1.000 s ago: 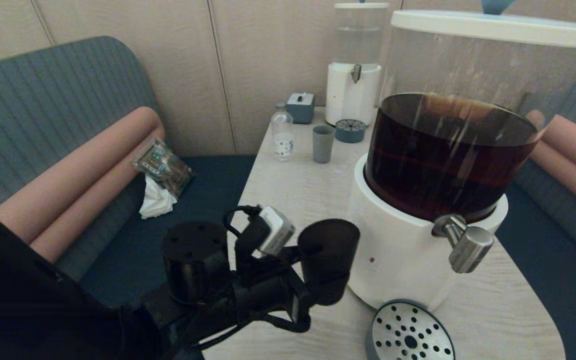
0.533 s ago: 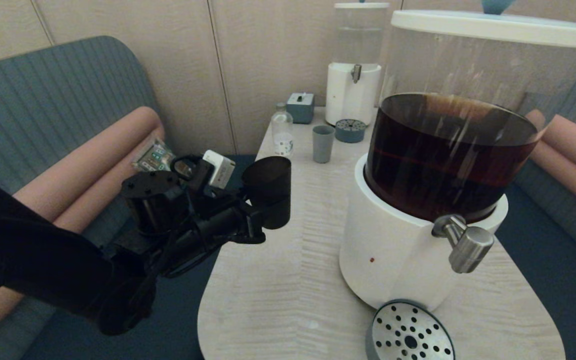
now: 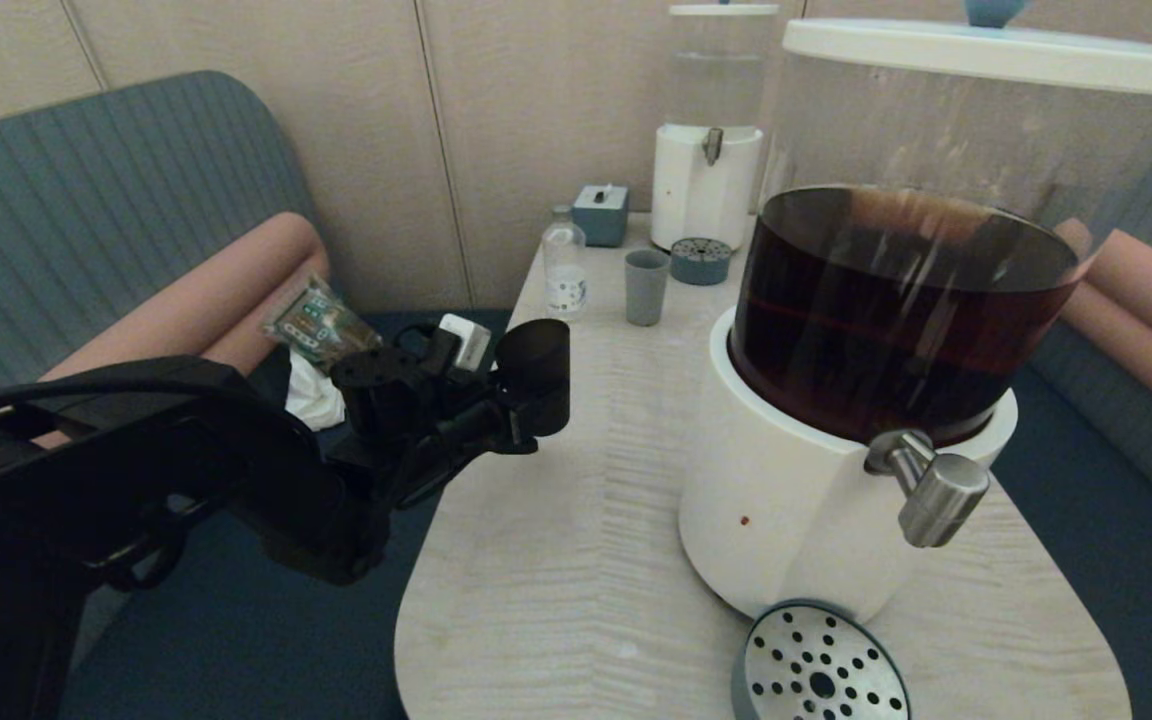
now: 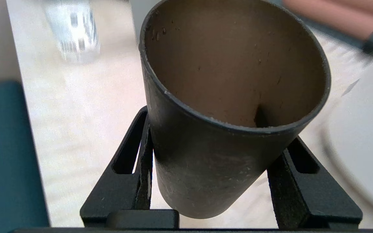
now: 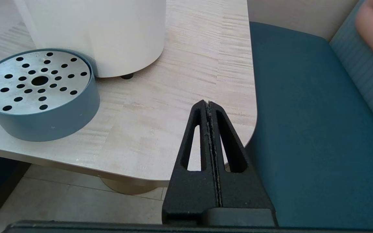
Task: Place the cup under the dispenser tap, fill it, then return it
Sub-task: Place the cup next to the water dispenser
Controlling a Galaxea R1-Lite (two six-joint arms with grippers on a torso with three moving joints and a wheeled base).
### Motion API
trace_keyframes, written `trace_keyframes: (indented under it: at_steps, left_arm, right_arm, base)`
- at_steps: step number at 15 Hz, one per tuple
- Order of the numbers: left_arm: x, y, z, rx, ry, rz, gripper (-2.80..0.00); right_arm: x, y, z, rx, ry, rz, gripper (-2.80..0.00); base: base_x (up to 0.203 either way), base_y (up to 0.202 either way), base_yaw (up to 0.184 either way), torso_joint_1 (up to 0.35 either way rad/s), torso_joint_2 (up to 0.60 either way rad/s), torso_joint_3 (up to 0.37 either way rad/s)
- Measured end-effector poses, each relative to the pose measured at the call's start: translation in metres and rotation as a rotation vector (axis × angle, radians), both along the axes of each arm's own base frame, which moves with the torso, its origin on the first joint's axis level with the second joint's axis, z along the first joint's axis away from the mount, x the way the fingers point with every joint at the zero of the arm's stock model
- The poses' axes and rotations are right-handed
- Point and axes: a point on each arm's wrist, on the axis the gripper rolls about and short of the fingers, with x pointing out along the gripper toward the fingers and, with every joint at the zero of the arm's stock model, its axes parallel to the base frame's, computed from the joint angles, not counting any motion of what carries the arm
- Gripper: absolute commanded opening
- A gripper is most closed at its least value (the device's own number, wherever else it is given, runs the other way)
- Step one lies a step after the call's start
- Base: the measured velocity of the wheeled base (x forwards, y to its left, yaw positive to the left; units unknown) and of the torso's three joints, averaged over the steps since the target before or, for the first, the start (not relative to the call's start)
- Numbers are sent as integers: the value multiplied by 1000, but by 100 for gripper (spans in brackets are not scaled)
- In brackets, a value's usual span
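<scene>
The left gripper point(image 3: 526, 425) is clamped around the cup point(image 3: 534, 375), one finger point(image 4: 134, 161) on each side, holding it upright above the near-left edge of the surface point(image 3: 576, 560). The dispenser tap point(image 3: 931, 485) lies well to its right. The right gripper point(image 5: 209, 110) is clenched with nothing in it, beside the drip tray point(image 5: 37, 97).
</scene>
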Motion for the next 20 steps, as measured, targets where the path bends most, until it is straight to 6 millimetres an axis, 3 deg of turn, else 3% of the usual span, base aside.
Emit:
trace_keyframes:
  at_steps: [6,12,13,20]
  left_arm:
    - [21,-1,-45,-8,74,14,-280]
    - [23,-3,-57,-2,92,14,-280]
    - [23,-3,-58,-1,94,15,0]
    - [21,-4,-54,-3,92,17,0]
  right_arm:
    - [0,0,0,0,0,0,-280]
    - [0,0,0,0,0,1,-280]
    - [0,0,0,0,0,1,-280]
    - [0,0,0,0,0,1,-280]
  base:
    - [0,0,0,0,0,0]
    - [0,0,0,0,0,0]
    - [0,0,0,0,0,0]
    - [0,0,0,0,0,0]
